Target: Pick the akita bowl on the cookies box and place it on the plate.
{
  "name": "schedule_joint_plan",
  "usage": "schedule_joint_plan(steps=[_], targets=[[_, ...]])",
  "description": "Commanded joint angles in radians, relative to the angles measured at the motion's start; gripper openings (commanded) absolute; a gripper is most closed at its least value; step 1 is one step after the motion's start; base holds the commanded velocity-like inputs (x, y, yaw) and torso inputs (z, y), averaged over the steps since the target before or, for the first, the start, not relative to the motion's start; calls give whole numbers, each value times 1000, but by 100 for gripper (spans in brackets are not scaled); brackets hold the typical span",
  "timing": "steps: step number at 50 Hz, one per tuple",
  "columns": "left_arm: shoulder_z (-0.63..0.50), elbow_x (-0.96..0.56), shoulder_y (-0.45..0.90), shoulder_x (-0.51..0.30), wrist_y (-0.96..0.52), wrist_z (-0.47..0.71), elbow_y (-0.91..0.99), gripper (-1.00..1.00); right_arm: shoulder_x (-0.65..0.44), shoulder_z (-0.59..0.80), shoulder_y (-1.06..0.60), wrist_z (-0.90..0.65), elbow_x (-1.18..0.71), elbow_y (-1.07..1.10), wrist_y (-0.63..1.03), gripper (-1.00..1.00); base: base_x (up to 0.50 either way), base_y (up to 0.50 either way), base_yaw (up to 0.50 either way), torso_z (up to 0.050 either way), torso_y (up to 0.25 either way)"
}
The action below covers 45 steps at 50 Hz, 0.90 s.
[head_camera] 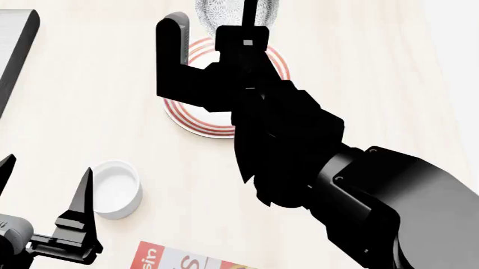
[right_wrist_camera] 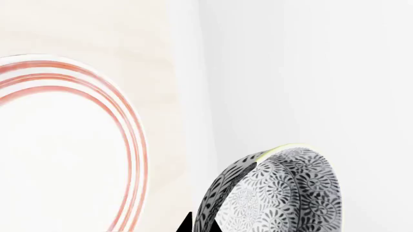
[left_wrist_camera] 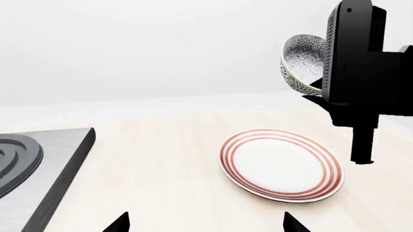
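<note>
The right gripper [head_camera: 247, 17], at the top centre of the head view, is closed on the rim of the akita bowl [left_wrist_camera: 302, 60]. One finger passes across the bowl's mouth, so the wall is pinched between the jaws. In the left wrist view the bowl hangs in the upper right of the frame, tipped on its side with its mouth facing sideways, because it is held by one edge only. It is clear of the counter and above the far side of the plate [left_wrist_camera: 281, 164], which lies flat at lower centre of that frame with nothing on it. My reading is that the bowl is held high over the plate so it can be lowered onto it, and it would need levelling first.

The bowl appears empty; its patterned inside shows in the right wrist view at lower right.

At the lower left of the head view the left gripper [head_camera: 45, 185] is spread wide and grasps nothing. Just beside it stands a plain white cup [head_camera: 114, 189], also empty. A corner of the cookies box [head_camera: 176, 258] peeks in at the bottom edge, with no bowl visible on that part
</note>
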<state>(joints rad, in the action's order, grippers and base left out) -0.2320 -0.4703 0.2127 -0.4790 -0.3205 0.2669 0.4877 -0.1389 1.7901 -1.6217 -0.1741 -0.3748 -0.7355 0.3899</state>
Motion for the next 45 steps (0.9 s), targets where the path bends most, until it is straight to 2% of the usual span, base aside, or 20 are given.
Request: schedule_joint_plan(steps=[1, 10, 27, 38, 45], targets=[[-2, 0, -2, -3, 9, -4, -2, 100, 79, 0, 57, -7, 58, -155, -88, -100, 0, 0, 0, 0, 0], [-3, -5, -9, -4, 26, -16, -6, 100, 138, -18, 111, -6, 99, -311, -181, -100, 0, 0, 0, 0, 0], [-7, -6, -20, -10, 48, -31, -8, 100, 139, -180, 181, 30, 268, -307, -176, -100, 0, 0, 0, 0, 1], [-1, -21, -31, -17, 75, -52, 4, 100, 139, -218, 207, 42, 311, -321, -180, -100, 0, 0, 0, 0, 1], [1, -11, -40, -18, 108, -61, 8, 100, 139, -221, 212, 45, 321, -316, -178, -100, 0, 0, 0, 24, -157]])
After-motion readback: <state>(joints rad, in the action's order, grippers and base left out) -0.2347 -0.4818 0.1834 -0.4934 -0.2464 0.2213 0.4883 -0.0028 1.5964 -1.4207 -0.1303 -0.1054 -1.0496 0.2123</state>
